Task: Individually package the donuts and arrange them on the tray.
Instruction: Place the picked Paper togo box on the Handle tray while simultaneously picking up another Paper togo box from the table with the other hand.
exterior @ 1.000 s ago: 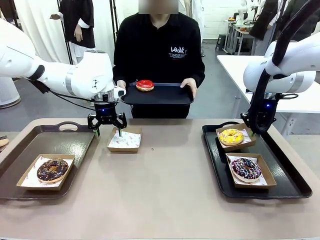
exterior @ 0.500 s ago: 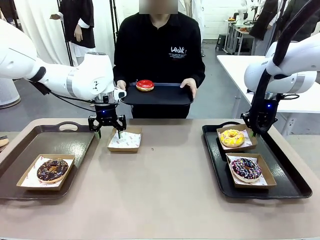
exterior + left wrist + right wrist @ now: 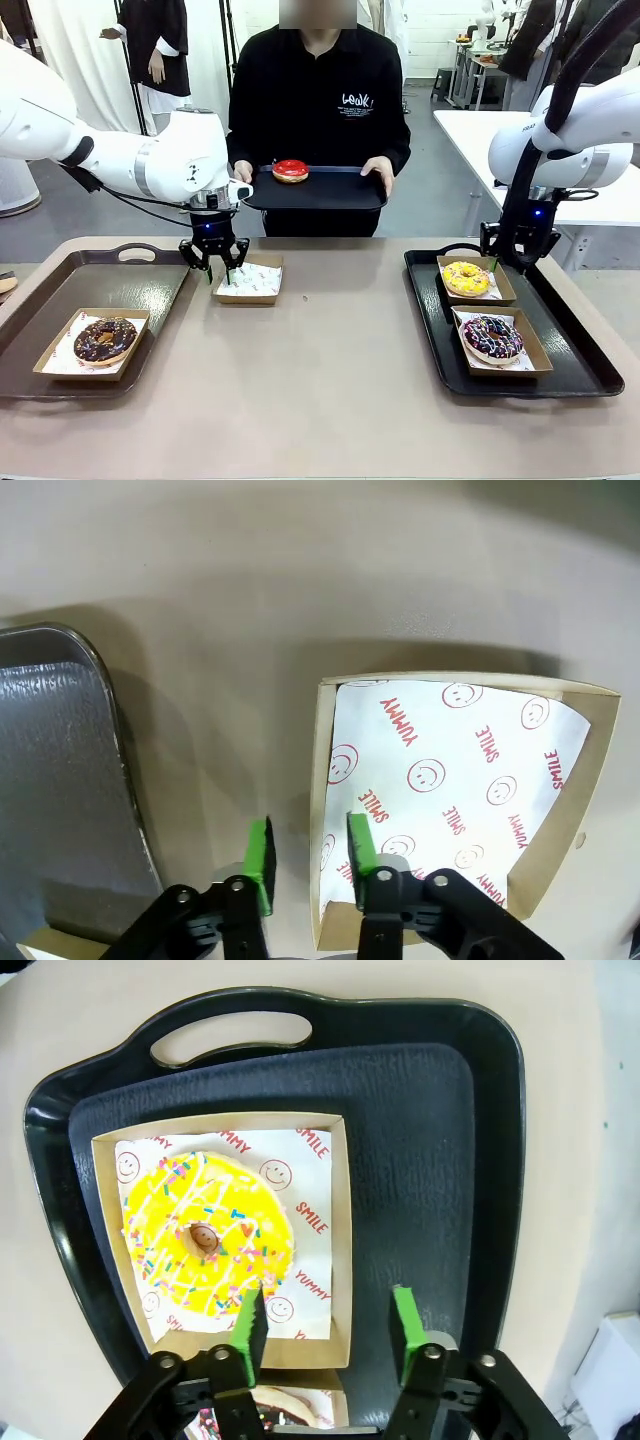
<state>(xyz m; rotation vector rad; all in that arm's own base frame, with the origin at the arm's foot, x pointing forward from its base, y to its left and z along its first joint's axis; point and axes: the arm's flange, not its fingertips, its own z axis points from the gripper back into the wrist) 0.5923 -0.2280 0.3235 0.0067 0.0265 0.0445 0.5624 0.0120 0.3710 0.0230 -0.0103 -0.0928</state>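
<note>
We work at a smooth beige table in an open room; a person in black at its far side holds a dark tray bearing the red donut. Our left gripper hangs over the near-left wall of an empty paper-lined box, green pads drawn in on either side of that cardboard wall. Our right gripper hangs above the textured black right tray, jaws spread, the yellow donut boxed just below-left of it. The purple donut sits boxed beside; the chocolate donut is boxed on the left tray.
</note>
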